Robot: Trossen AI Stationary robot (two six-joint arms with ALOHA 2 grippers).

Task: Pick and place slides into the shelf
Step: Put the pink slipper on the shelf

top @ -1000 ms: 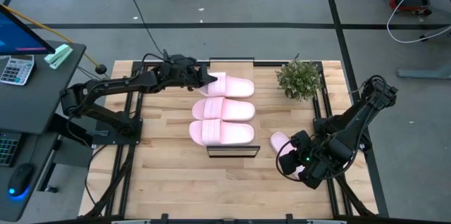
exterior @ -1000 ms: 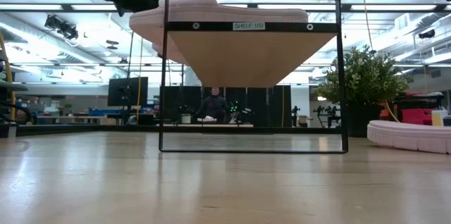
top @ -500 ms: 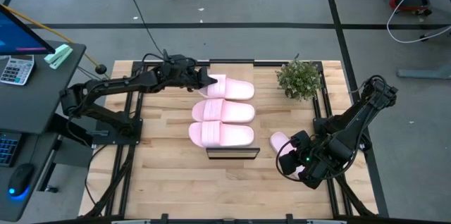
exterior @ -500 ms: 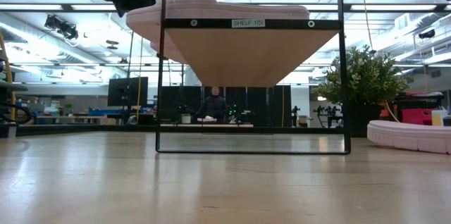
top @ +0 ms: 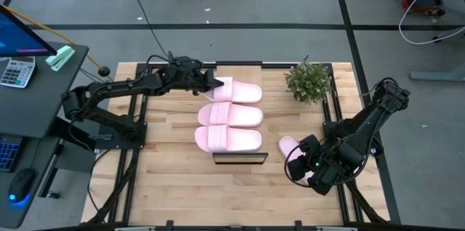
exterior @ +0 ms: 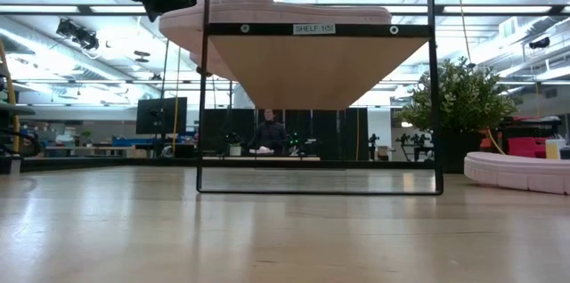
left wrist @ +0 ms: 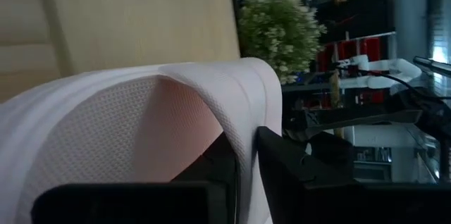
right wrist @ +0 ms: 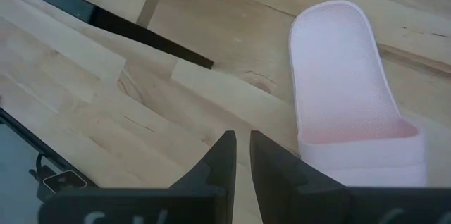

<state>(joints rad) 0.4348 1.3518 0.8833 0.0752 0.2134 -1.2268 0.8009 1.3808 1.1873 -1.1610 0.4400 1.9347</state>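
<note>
Three pale pink slides lie side by side across the shelf (top: 240, 156): a far one (top: 240, 91), a middle one (top: 229, 115) and a near one (top: 227, 139). In the low view the shelf (exterior: 316, 60) shows end-on, with the slides' edges (exterior: 267, 16) above its panel. My left gripper (top: 212, 84) is at the far slide's left end, slightly open. The fourth slide (top: 289, 146) lies flat on the table by the right edge. My right gripper (right wrist: 239, 155) hovers just near of that slide (right wrist: 352, 111), shut and touching nothing. My left gripper (left wrist: 243, 155) has loosened around the far slide's strap (left wrist: 246, 108) at its edge. One finger is under the strap and the other finger (left wrist: 289, 160) is outside it. The fingers come roughly level from the table's left. The slide lies over the shelf's far end; whether it rests there I cannot tell.
A potted plant (top: 308, 80) stands at the far right of the table, also visible in the low view (exterior: 454, 96). Bare tabletop lies left of the shelf and along the near edge. A desk with a calculator and keyboard stands beyond the table's left side.
In the low view the shelf's black end frame has grown slightly wider, and the slides' edges on it have shifted a little toward the picture's left. That happened in the first half second, and nothing has moved there since. Both grippers keep their places, but the left one has opened a little.
</note>
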